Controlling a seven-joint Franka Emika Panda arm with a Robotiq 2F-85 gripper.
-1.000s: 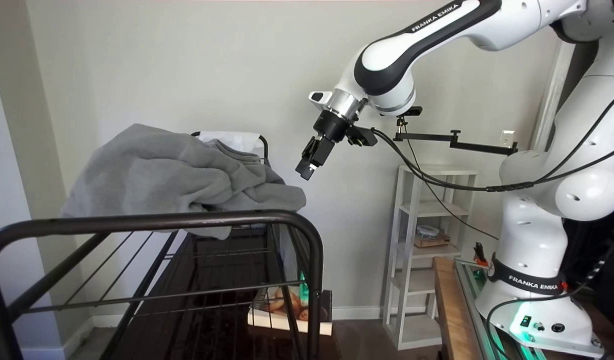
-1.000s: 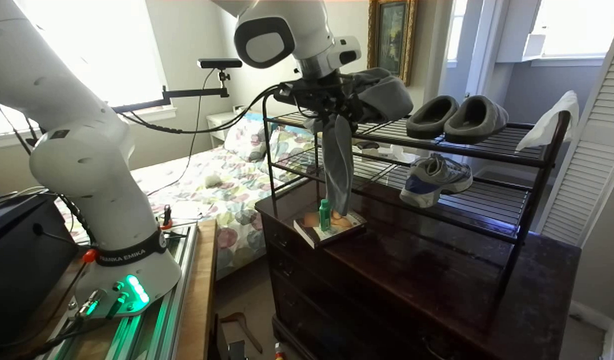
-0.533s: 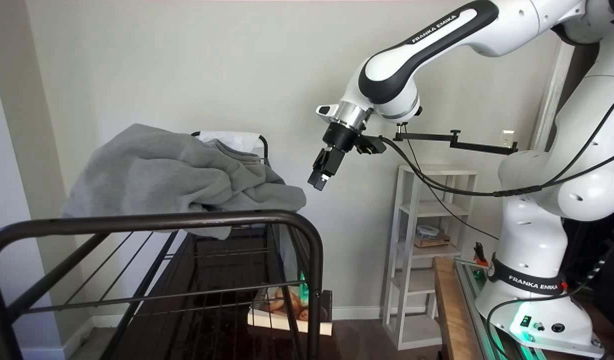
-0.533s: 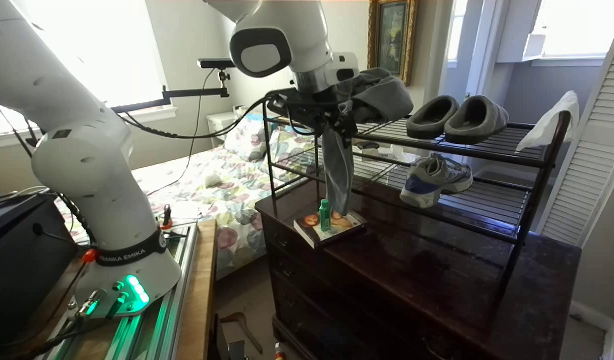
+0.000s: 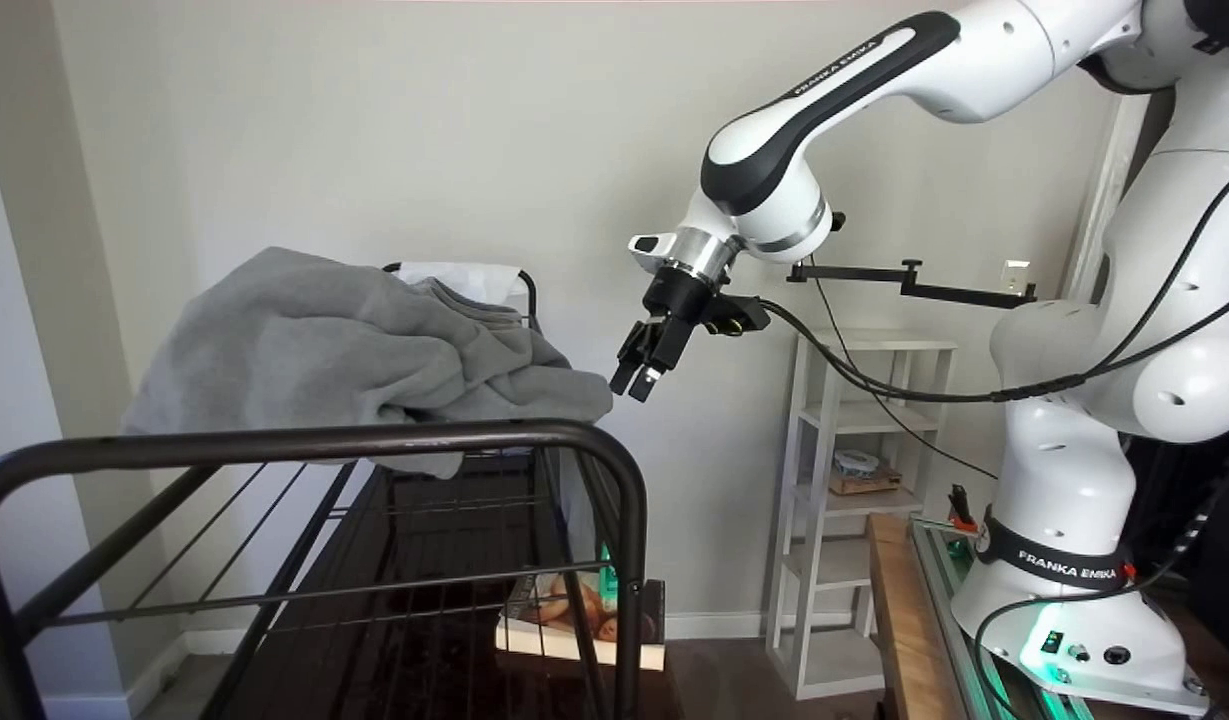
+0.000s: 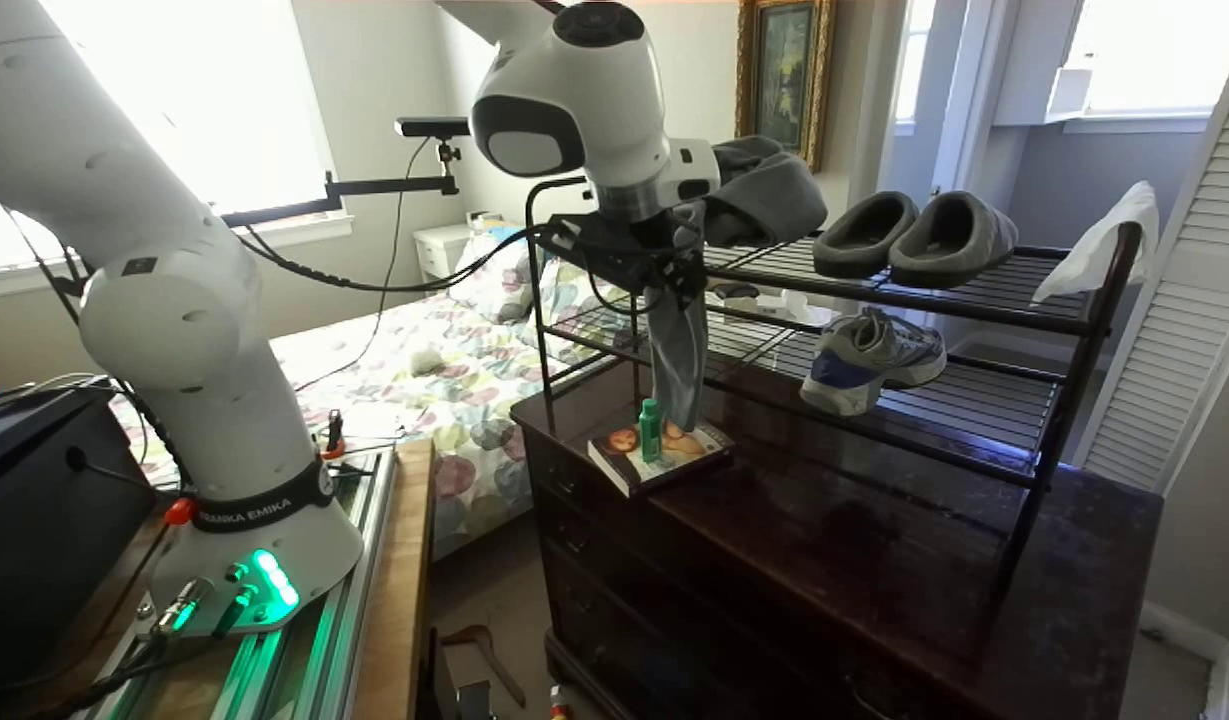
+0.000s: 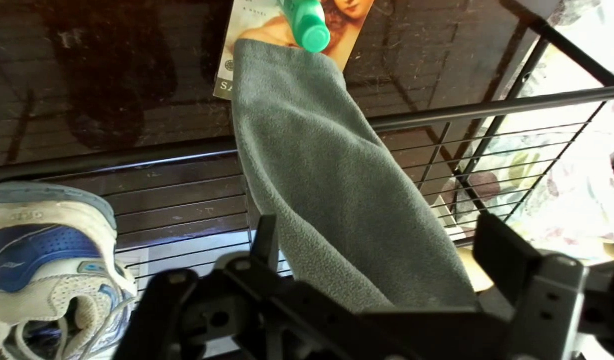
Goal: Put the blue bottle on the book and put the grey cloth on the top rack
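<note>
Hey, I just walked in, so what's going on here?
A Franka Emika arm is at the grey cloth, which lies bunched on the top rack, with one part hanging over the edge toward a book. Its gripper is open near that hanging part and grips nothing; whether they touch, I can't tell. A green bottle stands upright on the book. My guess is the hanging part gets lifted up next.

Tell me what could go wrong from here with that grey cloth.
The grey cloth hangs partly off the top rack, its end over the book near the green bottle; a swing might topple the bottle.
The pincer is open and grips nothing; closing too early might miss the cloth.
The slippers sit near the cloth; dragging it sideways could shove them.
</note>
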